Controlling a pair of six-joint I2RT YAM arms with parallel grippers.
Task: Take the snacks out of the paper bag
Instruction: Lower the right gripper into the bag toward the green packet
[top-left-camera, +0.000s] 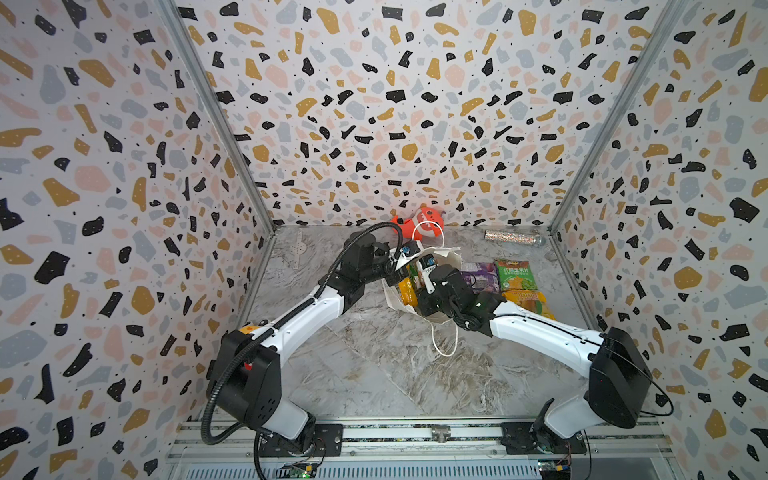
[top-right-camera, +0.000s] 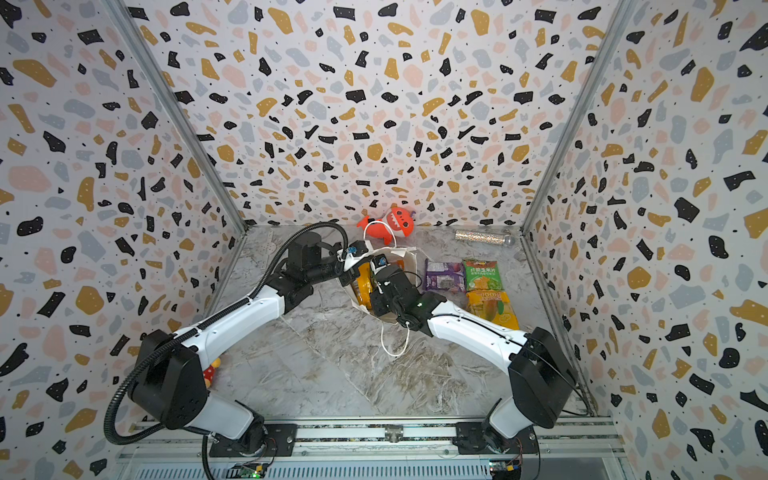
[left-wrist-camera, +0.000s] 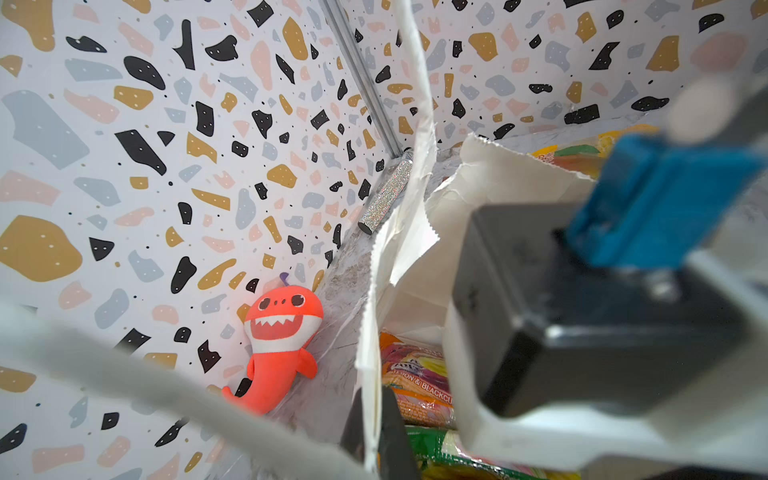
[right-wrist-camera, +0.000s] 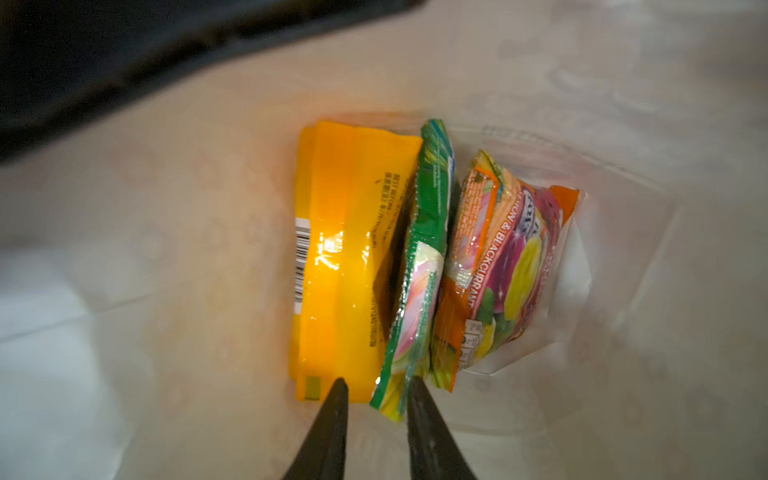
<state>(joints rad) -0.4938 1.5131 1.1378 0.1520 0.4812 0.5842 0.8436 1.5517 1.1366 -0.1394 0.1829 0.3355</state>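
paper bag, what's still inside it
Three packets sit side by side inside the paper bag: an orange-yellow packet, a green packet and an orange packet. The right pincer straddles the green one's corner. Anything beneath them is covered.

Three snacks (right-wrist-camera: 428, 249) crowd the paper bag (right-wrist-camera: 166, 249); the tabletop (top-left-camera: 374, 374) before it lies bare.

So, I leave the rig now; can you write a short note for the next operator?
Left claw: shut on the rim of the paper bag, holding it open.
Right claw: inside the bag, jaws astride a corner of the green-yellow packet; whether it grips cannot be told.
Done: purple packet, green packet and orange-yellow packet lie on the table beside the bag.
Remaining: green-yellow packet, barcoded orange-yellow packet and orange packet are in the bag.
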